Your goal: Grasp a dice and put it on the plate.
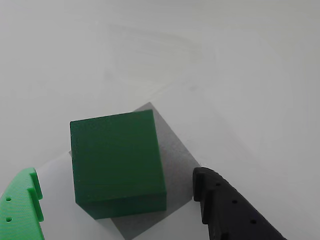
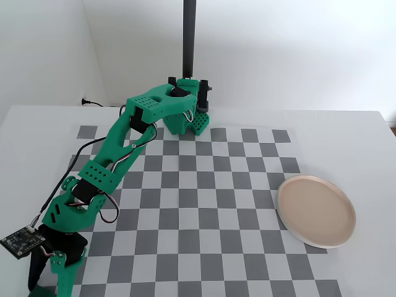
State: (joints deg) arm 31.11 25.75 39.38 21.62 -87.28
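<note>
A white table (image 2: 37,124) fills the fixed view, with a grey-and-white checkered mat (image 2: 204,216) spread over its middle. Plain white walls (image 2: 297,49) rise behind, meeting in a corner at 11 o'clock. A dark post (image 2: 189,37) stands at 12 o'clock. Soft, even light, faint shadows.

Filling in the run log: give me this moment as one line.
phase: pre-grasp | hand: open, straddling dice | dice: on checkerboard, not lifted | plate: empty, far from hand
</note>
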